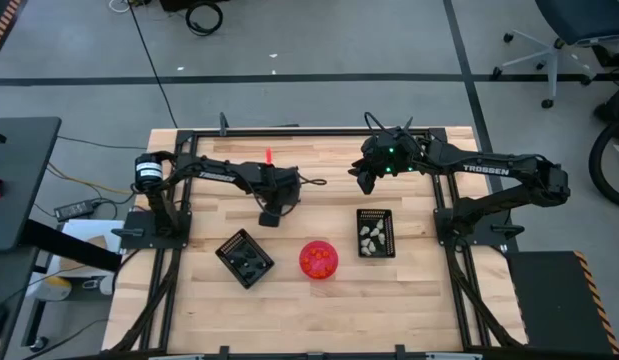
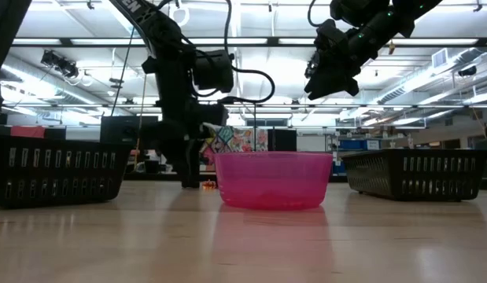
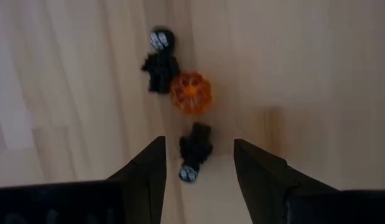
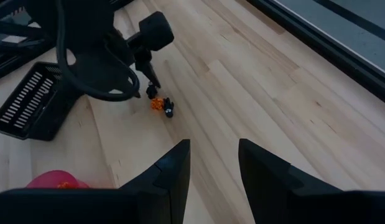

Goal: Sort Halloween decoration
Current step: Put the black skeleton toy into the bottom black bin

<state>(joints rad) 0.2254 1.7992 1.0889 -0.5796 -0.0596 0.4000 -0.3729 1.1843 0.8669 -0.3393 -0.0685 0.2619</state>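
The sorting looks partly done. The tray on the left has dark pieces in it, the tray on the right has pale ones, and the pink bowl between them shows orange bits inside. Three little pieces are left on the wooden table: an orange pumpkin touching one black figure, with another black figure just beside it. The left gripper hangs low over them, fingers wide apart around that second black one, holding nothing. The right gripper waits high up, fingers apart and empty.
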